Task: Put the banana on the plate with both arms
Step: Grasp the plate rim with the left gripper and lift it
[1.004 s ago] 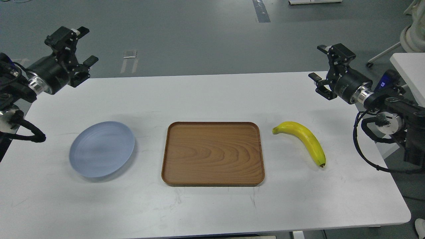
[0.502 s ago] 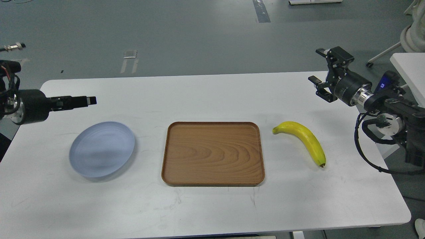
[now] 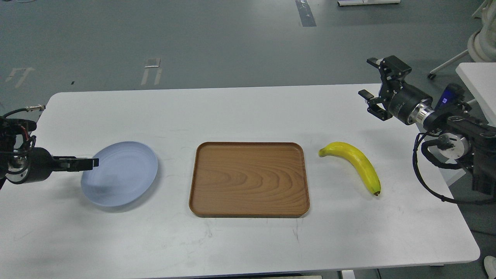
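Observation:
The yellow banana [image 3: 358,162] lies on the white table, right of the brown tray, stem end toward the tray and dark tip toward me. The pale blue plate [image 3: 128,174] sits empty at the left of the table. My left gripper [image 3: 94,162] is low and level, and its tip overlaps the plate's left rim in the view. It shows edge-on as one thin bar, so its fingers cannot be told apart. My right gripper [image 3: 367,77] is open and empty, raised above the table's far right, behind the banana and apart from it.
A brown wooden tray [image 3: 249,179] with rounded corners lies empty between plate and banana. The white table [image 3: 248,240] has rounded edges. A second white table [image 3: 478,77] and a chair base stand at the far right on the grey floor.
My left arm has dropped from high at the far left to the plate's left rim and has turned edge-on. My right gripper has barely moved. Banana, plate and tray are where they were.

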Controlling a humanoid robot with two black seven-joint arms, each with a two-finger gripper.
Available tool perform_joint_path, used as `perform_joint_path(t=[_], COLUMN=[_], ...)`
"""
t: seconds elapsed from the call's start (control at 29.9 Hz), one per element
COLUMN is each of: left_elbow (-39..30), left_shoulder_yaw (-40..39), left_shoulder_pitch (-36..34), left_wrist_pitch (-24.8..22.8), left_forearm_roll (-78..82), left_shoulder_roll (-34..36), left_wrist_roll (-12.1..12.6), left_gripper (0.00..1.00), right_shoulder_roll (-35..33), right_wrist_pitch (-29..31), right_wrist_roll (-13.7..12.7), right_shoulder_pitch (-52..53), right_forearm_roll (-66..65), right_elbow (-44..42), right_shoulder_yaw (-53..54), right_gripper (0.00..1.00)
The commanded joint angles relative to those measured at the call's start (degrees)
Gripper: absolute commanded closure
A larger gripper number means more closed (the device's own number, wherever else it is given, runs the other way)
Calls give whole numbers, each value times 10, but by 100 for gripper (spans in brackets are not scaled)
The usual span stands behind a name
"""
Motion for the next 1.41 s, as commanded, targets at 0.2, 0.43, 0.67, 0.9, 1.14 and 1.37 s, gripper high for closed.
perform_joint_path(t=[0.2, 0.43, 0.67, 0.9, 1.14, 1.37], left_elbow=[48, 48, 48, 52, 44, -21], left_shoulder_yaw=[1, 1, 1, 1, -3, -1], left_shoulder_pitch=[18, 26, 32, 30, 8, -76], left_wrist_pitch=[6, 6, 6, 9, 6, -30], left_forearm_roll=[-8, -28, -29, -34, -52, -64], left_shoulder_roll=[-27, -27, -27, -27, -27, -31], left_wrist_roll=[0, 0, 0, 0, 0, 0], left_gripper=[10, 45, 97, 100, 100, 100], right_shoulder_roll=[10, 10, 10, 10, 10, 10], right_wrist_pitch=[0, 0, 0, 0, 0, 0], right_wrist_roll=[0, 0, 0, 0, 0, 0], right_shoulder_pitch=[-1, -2, -2, -2, 0, 2], right_forearm_roll=[0, 0, 0, 0, 0, 0], right_elbow=[-2, -2, -2, -2, -2, -2], right_shoulder_yaw=[-1, -1, -1, -1, 0, 0], right_gripper=[0, 0, 0, 0, 0, 0])
